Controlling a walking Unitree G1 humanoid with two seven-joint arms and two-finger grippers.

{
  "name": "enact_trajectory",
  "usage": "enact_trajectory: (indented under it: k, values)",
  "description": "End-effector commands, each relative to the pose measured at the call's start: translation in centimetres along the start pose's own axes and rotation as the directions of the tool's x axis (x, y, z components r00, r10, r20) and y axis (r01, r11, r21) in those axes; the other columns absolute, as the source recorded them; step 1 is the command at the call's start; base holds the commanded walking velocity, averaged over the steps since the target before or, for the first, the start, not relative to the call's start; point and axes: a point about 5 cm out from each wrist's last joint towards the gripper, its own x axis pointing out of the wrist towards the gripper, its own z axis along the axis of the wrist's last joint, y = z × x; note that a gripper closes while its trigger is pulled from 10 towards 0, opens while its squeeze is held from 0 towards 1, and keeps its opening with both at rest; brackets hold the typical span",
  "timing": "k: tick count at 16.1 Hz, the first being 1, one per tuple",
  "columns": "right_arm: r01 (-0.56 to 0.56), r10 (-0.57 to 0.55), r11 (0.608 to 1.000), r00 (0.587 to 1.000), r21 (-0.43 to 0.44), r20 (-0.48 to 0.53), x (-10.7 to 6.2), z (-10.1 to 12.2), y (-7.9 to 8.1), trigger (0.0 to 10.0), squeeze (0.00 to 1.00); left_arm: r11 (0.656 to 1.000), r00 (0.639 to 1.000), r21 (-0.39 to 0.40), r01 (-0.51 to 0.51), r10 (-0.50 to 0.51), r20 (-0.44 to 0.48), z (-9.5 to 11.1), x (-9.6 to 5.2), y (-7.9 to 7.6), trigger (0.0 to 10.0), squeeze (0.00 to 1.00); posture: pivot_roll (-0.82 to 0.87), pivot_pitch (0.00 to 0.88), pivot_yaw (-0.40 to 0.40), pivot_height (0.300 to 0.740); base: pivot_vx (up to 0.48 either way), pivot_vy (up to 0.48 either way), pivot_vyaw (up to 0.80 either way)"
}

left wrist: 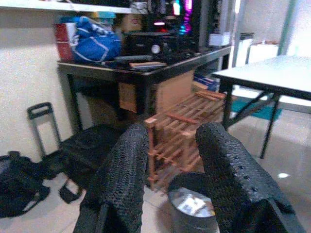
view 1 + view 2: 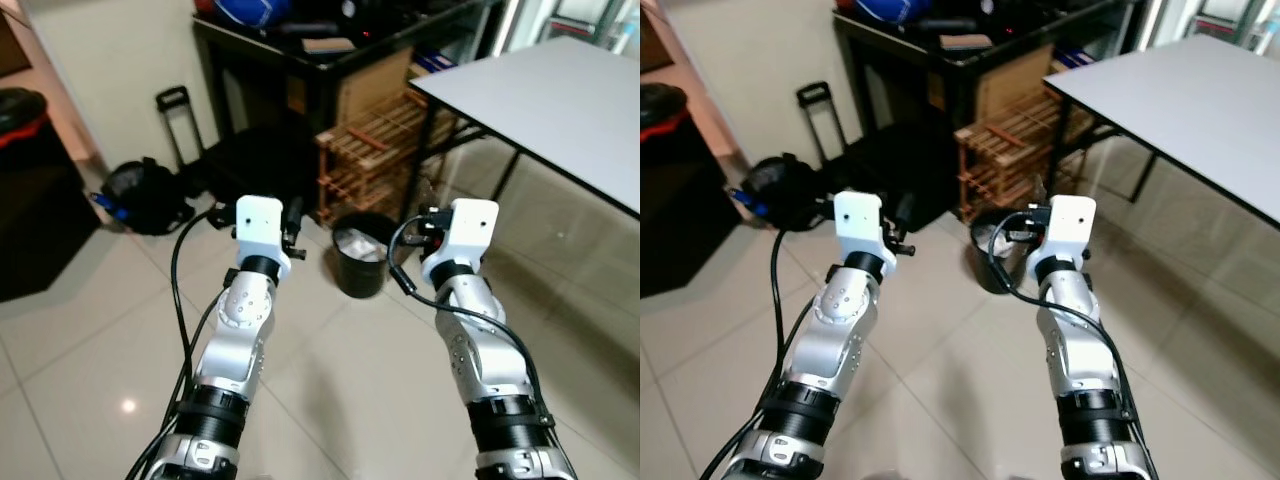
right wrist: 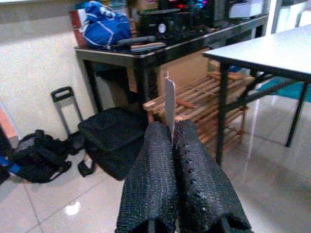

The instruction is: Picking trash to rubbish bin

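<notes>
Right gripper point(image 3: 171, 141) pinching thin paper scrap point(image 3: 169, 108), raised toward frame-centre black bin point(image 2: 360, 255); left gripper point(image 1: 170, 150) spread, empty

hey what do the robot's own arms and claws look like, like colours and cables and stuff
Both arms are silver metal with black ring joints, and each wrist ends in a white boxy housing. Black cables loop loosely alongside the left arm and the right arm. The left claw and the right claw each have two long black fingers with a knobbly, woven-looking texture, rounded at the tips.
</notes>
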Motion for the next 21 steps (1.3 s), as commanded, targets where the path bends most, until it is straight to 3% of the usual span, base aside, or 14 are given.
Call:
enact_trajectory:
  k: [1,21]
  values:
    - [-0.016,0.016,1.0,1.0,0.0,-0.001,0.16,0.15,0.58,10.0,0.0,1.0,1.0,0.014,-0.013,0.013,-0.007,-0.07,0.03,0.62,10.0,0.0,-0.04,0.102,0.039,0.74,0.409,0.0,0.0]
    - [-0.028,0.028,0.999,0.999,0.038,-0.015,-0.44,-0.57,1.4,10.0,0.0,0.999,0.999,0.042,0.026,-0.025,-0.032,-0.25,-0.07,0.73,10.0,0.0,-0.03,0.135,0.067,0.74,0.409,0.0,-0.04]
